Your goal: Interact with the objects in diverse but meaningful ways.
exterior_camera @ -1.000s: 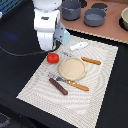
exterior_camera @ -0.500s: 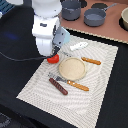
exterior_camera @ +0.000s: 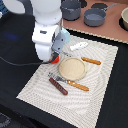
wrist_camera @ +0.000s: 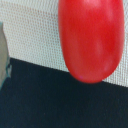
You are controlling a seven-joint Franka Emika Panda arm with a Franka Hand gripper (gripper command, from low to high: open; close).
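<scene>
Because the tomato [wrist_camera: 91, 37] looks smooth, round and glossy, it will likely be light and rigid but slippery, so a hold across its widest middle seems safest, with pads on opposite flanks. It sits at the edge of the placemat [exterior_camera: 102, 75], roughly at nine o'clock from the plate [exterior_camera: 71, 68], and is almost hidden under the arm in the exterior view. Bent steeply down over that spot, the arm holds the gripper [exterior_camera: 51, 56] just above the tomato, which fills the wrist view. Neither view shows the fingers clearly; they stand partly open, but I cannot tell whether they hold anything.
</scene>
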